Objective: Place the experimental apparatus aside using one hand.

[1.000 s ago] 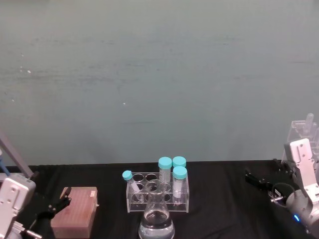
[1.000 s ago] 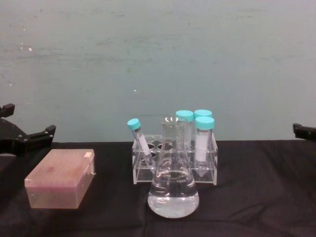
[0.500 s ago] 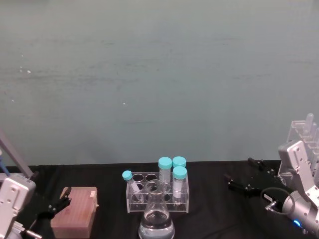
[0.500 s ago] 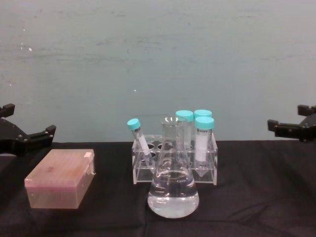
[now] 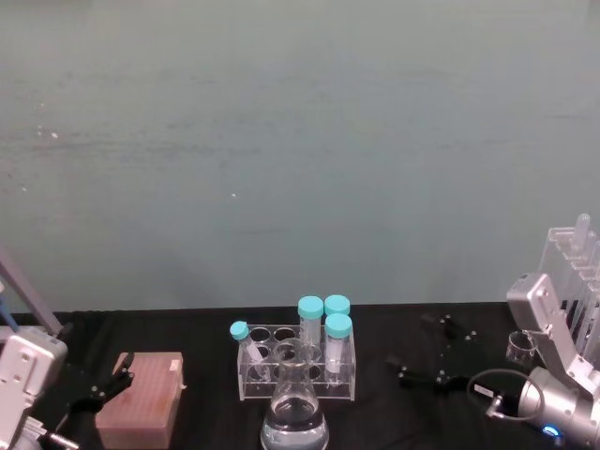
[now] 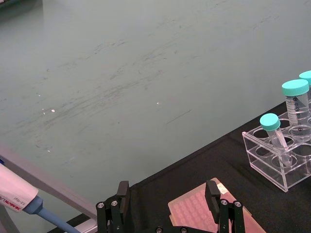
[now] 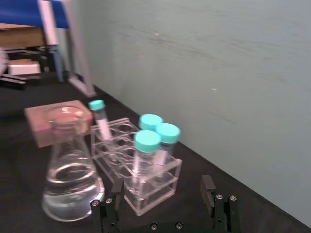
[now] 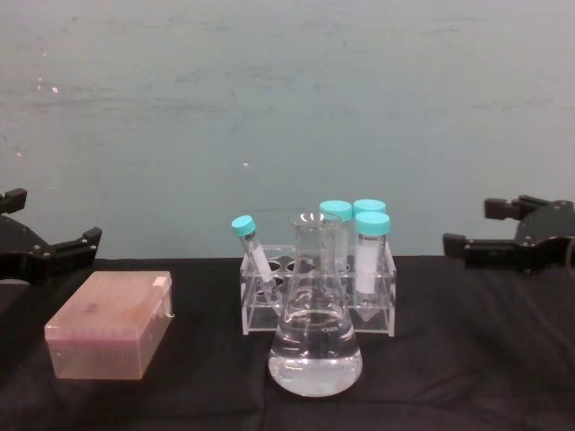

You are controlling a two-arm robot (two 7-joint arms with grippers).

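A black-clothed table meets a scuffed teal wall. The flask, holding clear liquid, stands at near centre, just before a tube rack. A pink box lies left. The pipette rack and beaker sit far right. The right gripper hangs right of the tube rack, spread wide and empty. The left gripper is likewise spread and empty at the left edge.

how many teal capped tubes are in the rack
4: one small tilted tube at the rack's left end; three upright tubes at its right end. None seems hidden.
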